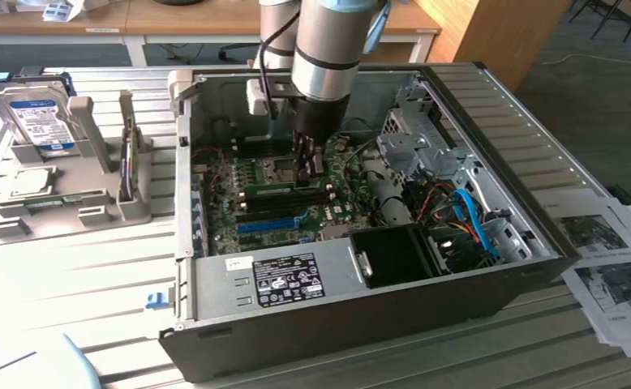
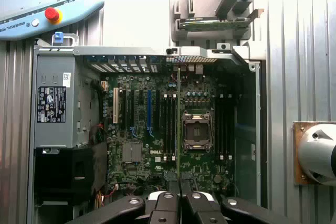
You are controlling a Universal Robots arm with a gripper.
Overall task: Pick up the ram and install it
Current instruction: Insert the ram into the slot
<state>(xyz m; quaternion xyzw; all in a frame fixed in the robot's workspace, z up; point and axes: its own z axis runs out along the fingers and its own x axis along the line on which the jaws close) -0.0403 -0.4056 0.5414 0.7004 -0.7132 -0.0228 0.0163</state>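
The ram [image 2: 178, 119] is a thin green board seen edge-on, standing upright over the black memory slots [image 2: 169, 124] beside the CPU socket [image 2: 197, 132]. My gripper [image 2: 178, 181] is shut on its near end, and the dark fingers [image 2: 164, 200] press together on it. In the exterior view the arm reaches down into the open computer case [image 1: 532, 251]. There the gripper [image 1: 308, 166] hangs just above the motherboard, and the green ram [image 1: 272, 190] runs from it toward the exterior view's left. I cannot tell whether the ram's lower edge touches a slot.
A bright blue slot [image 1: 267, 225] lies near the memory slots. A black fan shroud [image 1: 397, 255] and the power supply [image 1: 277, 275] fill the case front. A grey holder [image 1: 66, 203] with a hard drive [image 1: 36, 121] stands at the exterior view's left. Papers [image 1: 607, 267] lie at its right.
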